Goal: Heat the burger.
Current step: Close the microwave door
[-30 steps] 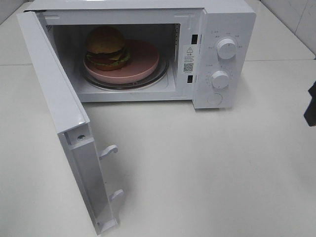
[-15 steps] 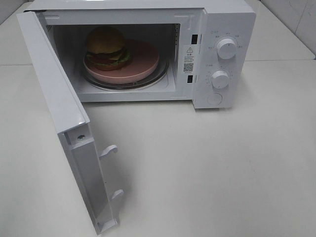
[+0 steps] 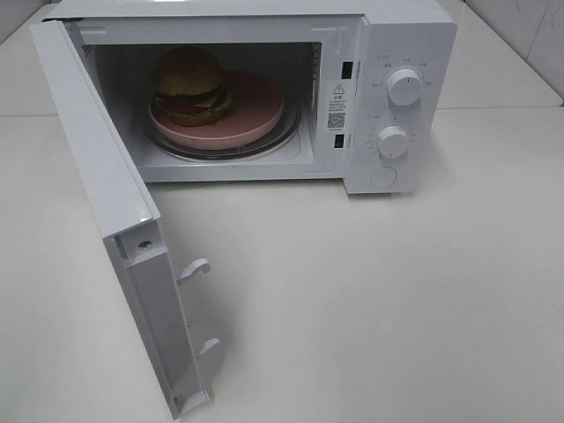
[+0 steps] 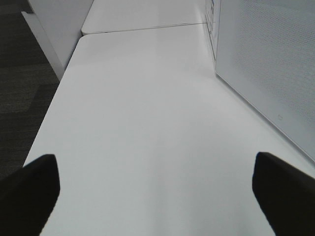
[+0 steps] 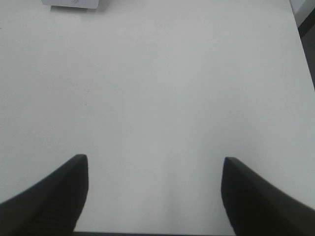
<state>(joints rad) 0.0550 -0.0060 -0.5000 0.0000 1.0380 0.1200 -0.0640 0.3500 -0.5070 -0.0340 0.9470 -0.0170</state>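
The burger (image 3: 189, 84) sits on a salmon-pink plate (image 3: 256, 110) inside the open white microwave (image 3: 397, 35), toward the left of the cavity. The microwave door (image 3: 106, 194) swings out to the left front. Neither arm shows in the exterior high view. In the left wrist view my left gripper (image 4: 157, 196) is open over bare white table, with the microwave door's outer face (image 4: 270, 64) beside it. My right gripper (image 5: 155, 194) is open as well, above bare table, with a corner of the microwave (image 5: 74, 4) at the frame's edge.
Two white knobs (image 3: 404, 85) and a round button are on the microwave's right panel. The white table (image 3: 370, 300) spreads in front of the microwave. Its edge and dark floor (image 4: 24, 83) show in the left wrist view.
The dark right arm that showed at the right edge one second ago has gone out of the exterior high view. The burger, plate and door have not moved.
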